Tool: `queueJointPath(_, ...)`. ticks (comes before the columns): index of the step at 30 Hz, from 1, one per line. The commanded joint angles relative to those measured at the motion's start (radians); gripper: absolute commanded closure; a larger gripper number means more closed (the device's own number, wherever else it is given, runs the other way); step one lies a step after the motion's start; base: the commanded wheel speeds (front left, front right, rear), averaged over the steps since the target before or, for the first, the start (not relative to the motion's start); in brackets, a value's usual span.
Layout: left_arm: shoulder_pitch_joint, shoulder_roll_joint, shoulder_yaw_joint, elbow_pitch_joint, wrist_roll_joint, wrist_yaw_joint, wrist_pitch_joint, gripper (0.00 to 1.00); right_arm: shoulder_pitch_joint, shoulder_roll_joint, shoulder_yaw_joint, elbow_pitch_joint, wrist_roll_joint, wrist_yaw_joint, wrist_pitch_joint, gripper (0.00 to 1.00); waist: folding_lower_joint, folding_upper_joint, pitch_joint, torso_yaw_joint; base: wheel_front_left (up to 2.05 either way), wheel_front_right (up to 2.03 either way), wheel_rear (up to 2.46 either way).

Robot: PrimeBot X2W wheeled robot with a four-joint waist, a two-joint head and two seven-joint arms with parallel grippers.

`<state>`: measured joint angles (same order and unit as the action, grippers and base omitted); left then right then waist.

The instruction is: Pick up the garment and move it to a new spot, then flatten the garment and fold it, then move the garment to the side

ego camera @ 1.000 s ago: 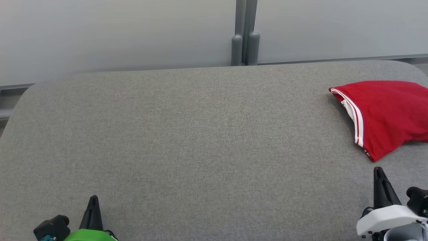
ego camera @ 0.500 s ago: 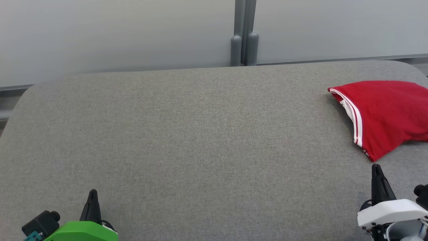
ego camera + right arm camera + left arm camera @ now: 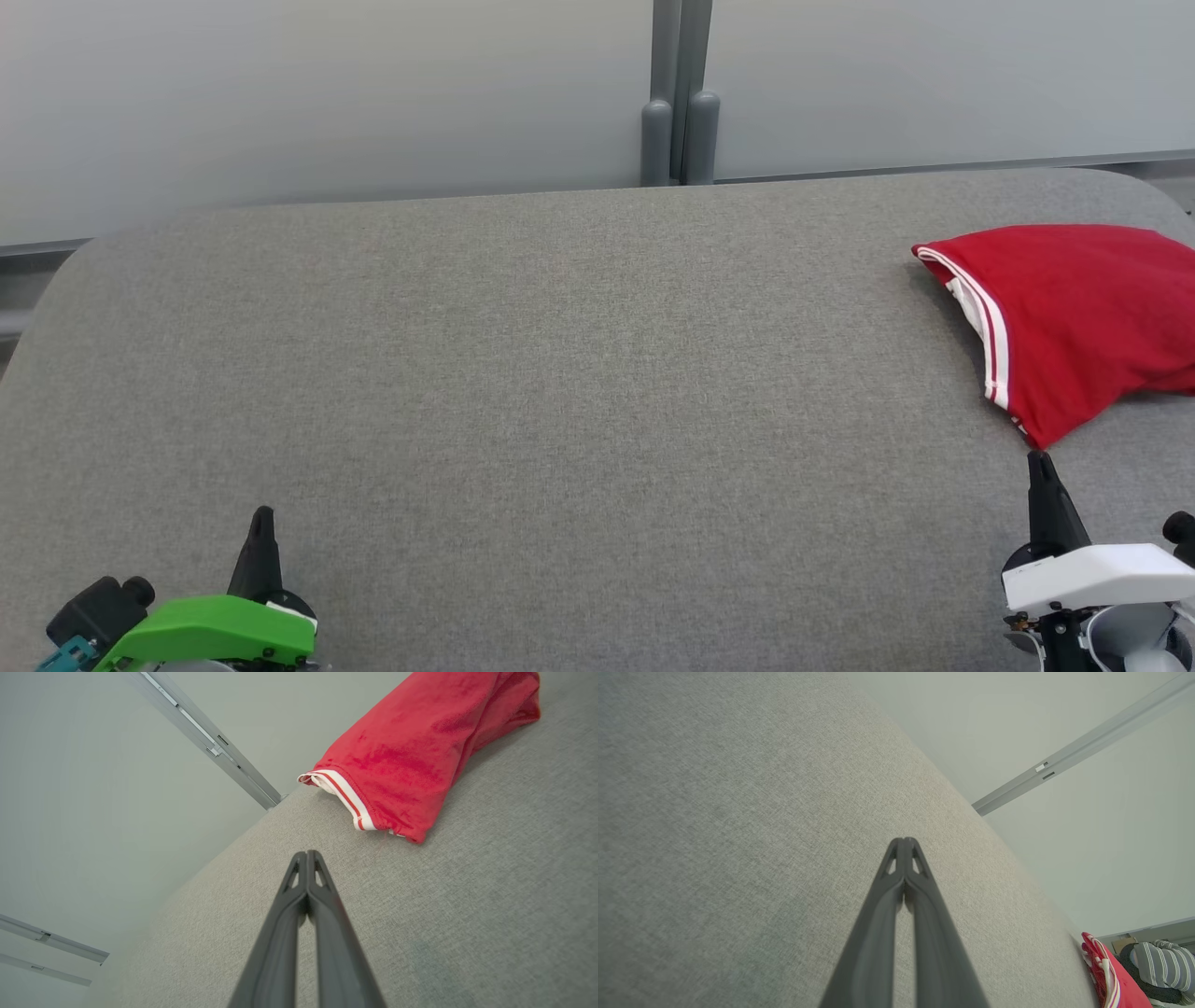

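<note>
A red garment (image 3: pixel 1083 313) with white-striped trim lies bunched at the far right of the grey padded table (image 3: pixel 560 373); it also shows in the right wrist view (image 3: pixel 411 760) and at the left wrist view's lower right corner (image 3: pixel 1115 980). My right gripper (image 3: pixel 1038 464) is shut, empty, its tip just short of the garment's near corner. In its own view the right gripper (image 3: pixel 306 853) points at the table just before the striped hem. My left gripper (image 3: pixel 263 515) sits at the lower left, shut and empty, over bare fabric (image 3: pixel 904 840).
Pale wall panels with a grey post (image 3: pixel 680 112) stand behind the table's far edge. A dark and striped bundle (image 3: pixel 1157 968) lies beyond the garment off the table's right end. The table's corners are rounded.
Both grippers have crept forward, up the head view; the right tip now nearly reaches the garment's near corner. The garment has not moved.
</note>
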<state>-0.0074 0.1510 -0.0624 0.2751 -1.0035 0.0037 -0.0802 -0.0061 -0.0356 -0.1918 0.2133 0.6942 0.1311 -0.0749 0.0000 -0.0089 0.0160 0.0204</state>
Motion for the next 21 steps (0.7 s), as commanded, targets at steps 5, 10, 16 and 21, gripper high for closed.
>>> queueJointPath(5, -0.033, -0.005, 0.024, -0.014, -0.066, -0.017, 0.019, 1.00, -0.031, -0.009, 0.006, -0.006, 0.101, 0.000, 0.021, 1.00, 0.0000, 0.0034, -0.001, -0.001, 0.00, 0.00, 0.00)
queueJointPath(10, -0.040, -0.014, 0.036, -0.015, -0.116, -0.028, 0.035, 1.00, -0.036, -0.010, 0.012, -0.004, 0.172, 0.000, 0.037, 1.00, 0.0000, 0.0038, -0.002, -0.003, 0.00, 0.00, 0.00)
queueJointPath(16, -0.048, -0.024, 0.051, -0.017, -0.170, -0.041, 0.051, 1.00, -0.045, -0.011, 0.018, -0.001, 0.255, 0.000, 0.055, 1.00, 0.0000, 0.0042, -0.003, -0.004, 0.00, 0.00, 0.00)
queueJointPath(21, -0.056, -0.031, 0.062, -0.018, -0.213, -0.051, 0.065, 1.00, -0.050, -0.011, 0.022, 0.002, 0.320, 0.000, 0.069, 1.00, 0.0000, 0.0045, -0.003, -0.005, 0.00, 0.00, 0.00)
